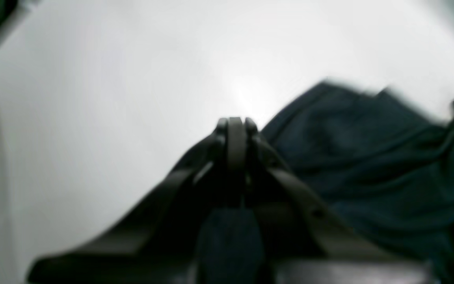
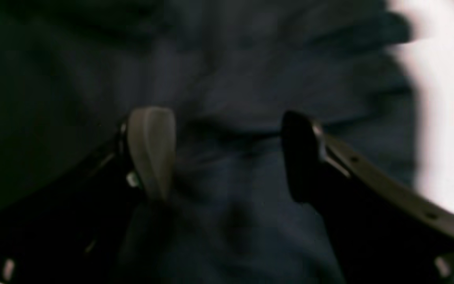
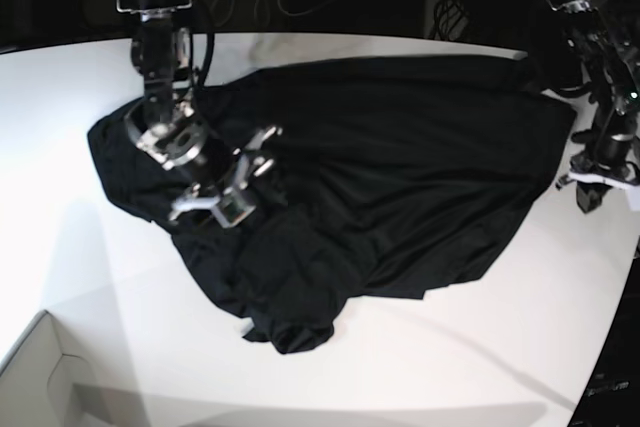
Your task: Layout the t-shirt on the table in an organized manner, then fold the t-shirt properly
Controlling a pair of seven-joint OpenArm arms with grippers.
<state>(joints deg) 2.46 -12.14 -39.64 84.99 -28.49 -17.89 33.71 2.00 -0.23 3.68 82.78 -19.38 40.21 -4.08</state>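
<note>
I saw the shirt [image 3: 400, 177] lying crumpled across the middle of the tabletop [image 3: 60, 197]. My right pincer [image 3: 232, 185] hovered over its left part, jaws wide apart and empty. My left pincer [image 1: 235, 128] was pressed together beside the shirt's right edge, gripping nothing.

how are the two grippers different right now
The left gripper is shut with nothing between its fingers; the right gripper is wide open. The left hangs over bare table beside the t-shirt; the right sits over the t-shirt itself. Neither holds cloth.
</note>
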